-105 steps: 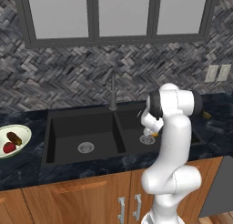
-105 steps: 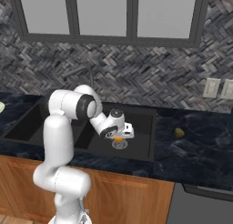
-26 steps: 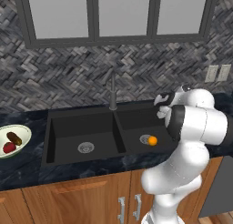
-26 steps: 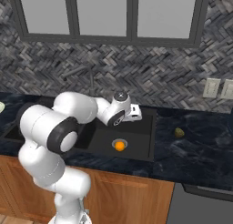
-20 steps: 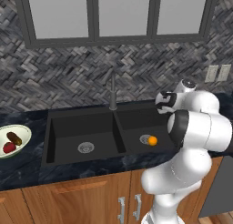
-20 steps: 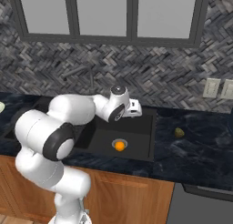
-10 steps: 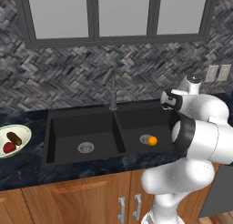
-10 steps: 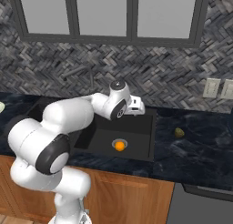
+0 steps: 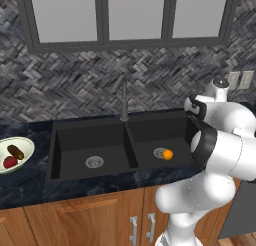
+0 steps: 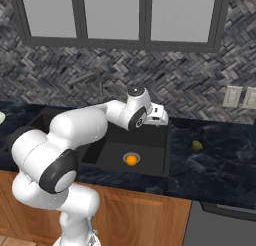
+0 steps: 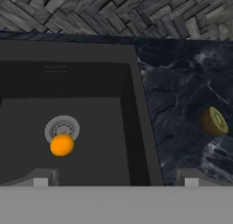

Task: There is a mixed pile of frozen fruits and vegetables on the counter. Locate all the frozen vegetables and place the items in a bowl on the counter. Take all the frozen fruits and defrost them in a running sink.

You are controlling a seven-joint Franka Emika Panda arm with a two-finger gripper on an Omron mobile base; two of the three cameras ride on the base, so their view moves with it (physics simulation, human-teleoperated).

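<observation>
White and empty with its jaws spread wide, the end effector [image 10: 161, 116] hovers over the sink's [image 10: 150, 162] right rim, apparently bound for the yellowish-olive lump [image 11: 214, 121] on the desk [image 10: 220, 160] right of the sink, the orange ball [image 10: 131, 160] lying by its drain to defrost.

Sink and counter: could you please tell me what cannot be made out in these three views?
- Water at the faucet: no stream discernible, left base view.
- Counter right of the sink: the arm covers it, left base view.
- Bowl: cut by the left edge, right base view.
- Yellowish-olive lump: too small to identify, right base view.
</observation>
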